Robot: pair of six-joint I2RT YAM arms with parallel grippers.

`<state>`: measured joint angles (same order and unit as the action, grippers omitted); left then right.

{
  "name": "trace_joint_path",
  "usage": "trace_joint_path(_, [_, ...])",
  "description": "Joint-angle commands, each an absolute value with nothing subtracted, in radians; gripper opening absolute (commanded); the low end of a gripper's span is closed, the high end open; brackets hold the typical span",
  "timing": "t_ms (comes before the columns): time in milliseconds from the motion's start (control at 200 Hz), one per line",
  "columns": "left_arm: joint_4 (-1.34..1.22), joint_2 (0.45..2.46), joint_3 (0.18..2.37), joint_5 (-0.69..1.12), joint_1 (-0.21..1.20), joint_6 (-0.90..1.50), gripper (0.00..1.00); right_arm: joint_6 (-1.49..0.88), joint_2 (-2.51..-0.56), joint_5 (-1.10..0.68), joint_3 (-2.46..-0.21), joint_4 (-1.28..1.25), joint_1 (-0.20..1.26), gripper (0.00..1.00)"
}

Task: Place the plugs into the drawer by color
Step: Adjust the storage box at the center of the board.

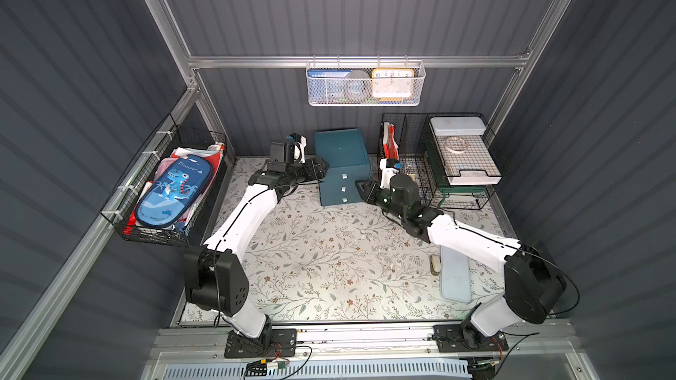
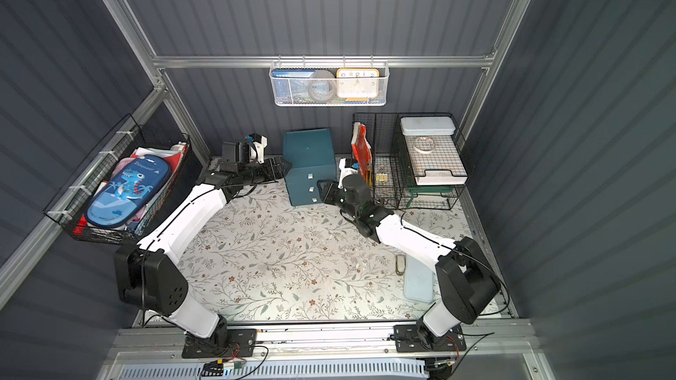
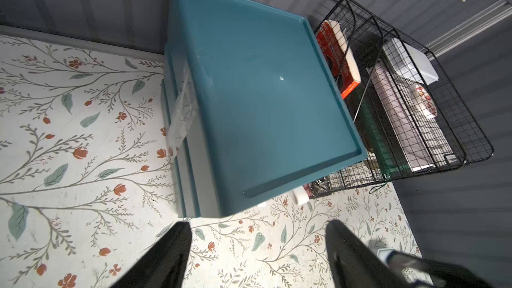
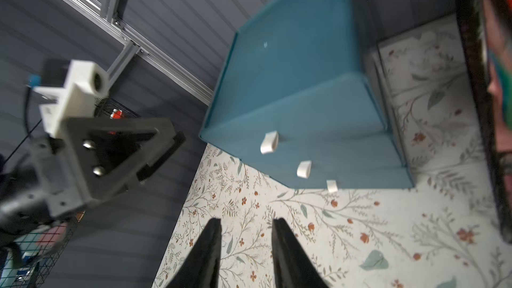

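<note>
Drawer (image 1: pixel 342 162): dark teal throughout, with three white pull tabs (image 1: pixel 344 176). Surface (image 1: pixel 329 250): off-white, printed with grey-brown branching vines, grey-green leaves and small rust-red flowers. Wire organizer (image 1: pixel 406 129): black grid. Hanging mesh basket (image 1: pixel 329 93): white. The clock (image 1: pixel 392 84) inside it has a yellow-orange frame and a white face. Pencil case (image 1: pixel 170 191): blue, with a cartoon dinosaur print. Left pincer (image 3: pixel 257 224) and right pincer (image 4: pixel 247 220): black fingers.

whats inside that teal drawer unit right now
Nothing inside can be seen: the teal drawer unit looks closed, its three white pull tabs facing out, so any contents are covered.
</note>
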<state>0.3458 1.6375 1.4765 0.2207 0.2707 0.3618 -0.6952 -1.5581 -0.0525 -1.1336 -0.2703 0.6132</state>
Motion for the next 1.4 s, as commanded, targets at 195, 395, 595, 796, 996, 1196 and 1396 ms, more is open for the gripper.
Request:
trace_joint_path(195, [0.356,1.757,1.597,0.283,0.238,0.377,0.64,-0.696,-1.711,-0.237,-1.393,-0.006,0.492,0.39])
trace_joint_path(395, [0.343,1.772,1.599,0.304,0.238,0.382,0.60,-0.698,-1.766,-0.295,-1.428,-0.016,0.445,0.40])
trace_joint_path(595, [0.353,1.811,1.608,0.302,0.237,0.382,0.58,-0.698,-1.777,-0.321,-1.417,-0.060,0.413,0.41])
trace_joint_path(796, [0.360,1.848,1.633,0.288,0.233,0.383,0.58,-0.660,-1.721,-0.264,-1.399,-0.045,0.409,0.42])
trace_joint_path(996, [0.372,1.898,1.682,0.299,0.233,0.376,0.58,-0.661,-1.822,-0.313,-1.488,-0.051,0.385,0.42])
trace_joint_path(1196, [0.383,1.922,1.713,0.298,0.233,0.370,0.58,-0.666,-1.900,-0.352,-1.555,-0.043,0.383,0.43])
trace_joint_path(1396, [0.384,1.948,1.743,0.304,0.233,0.367,0.59,-0.686,-1.911,-0.394,-1.555,-0.082,0.394,0.42])
